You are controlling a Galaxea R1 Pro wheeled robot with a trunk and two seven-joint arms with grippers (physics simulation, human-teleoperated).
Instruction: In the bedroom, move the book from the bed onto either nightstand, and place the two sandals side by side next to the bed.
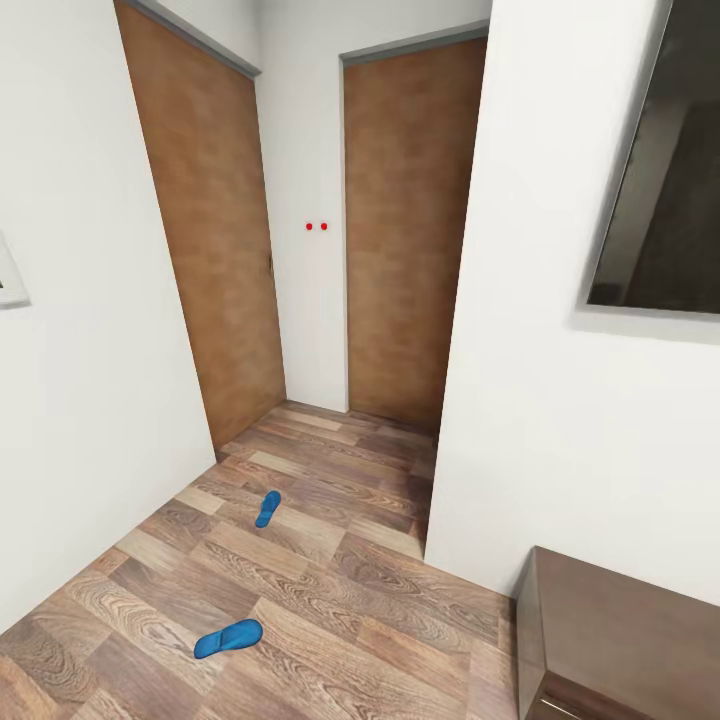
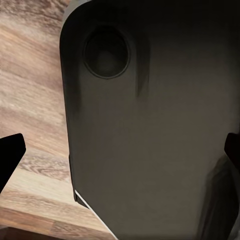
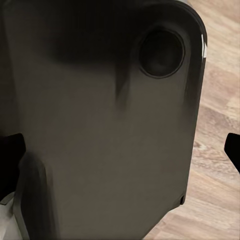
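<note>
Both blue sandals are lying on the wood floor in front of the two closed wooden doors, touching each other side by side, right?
Not quite. The head view shows both on the wood floor before the two closed wooden doors, but they lie well apart, not touching: the far sandal sits nearer the doors, the near sandal closer to the camera, pointing differently.

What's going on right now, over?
Both claws wide apart, holding nothing. Two blue sandals on the wood floor, apart: near one, far one toward the doors. Path to them looks open; dark cabinet off to the right.
</note>
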